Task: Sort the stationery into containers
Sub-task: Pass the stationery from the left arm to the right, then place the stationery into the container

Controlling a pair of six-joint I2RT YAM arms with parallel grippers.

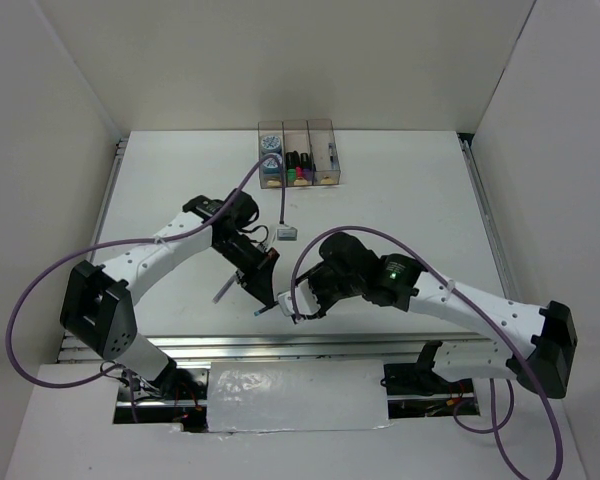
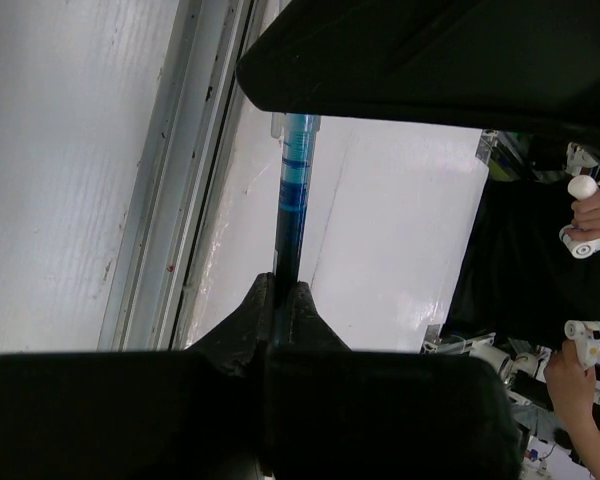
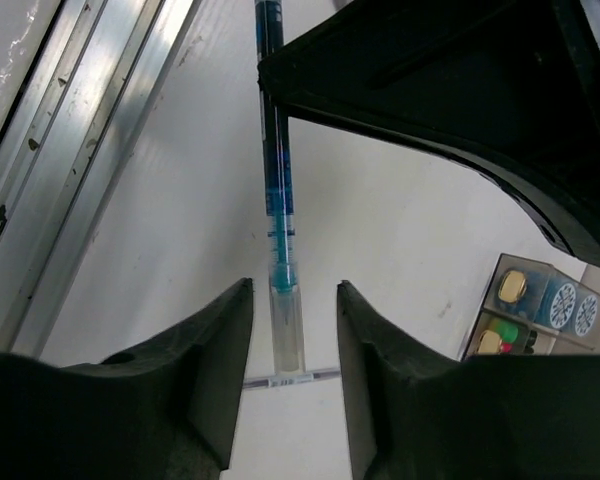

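My left gripper (image 1: pixel 263 282) (image 2: pixel 278 285) is shut on a thin blue pen (image 2: pixel 292 190) above the near part of the table. The pen's clear-capped end (image 3: pixel 286 325) sits between the fingers of my right gripper (image 1: pixel 298 306) (image 3: pixel 292 290), which is open and not touching it. The three joined containers (image 1: pixel 298 128) stand at the back centre. The left box holds tape rolls (image 1: pixel 271 146), the middle box highlighters (image 1: pixel 298 165), the right box a pen (image 1: pixel 331 153). The boxes also show in the right wrist view (image 3: pixel 540 300).
A second thin pen (image 1: pixel 223 290) lies on the table left of my left gripper. A cable hangs in front of the boxes, with a small grey object (image 1: pixel 288 233) at its end. A thin pen (image 3: pixel 290 378) lies under my right gripper. The table's metal rail (image 1: pixel 280 345) runs along the near edge.
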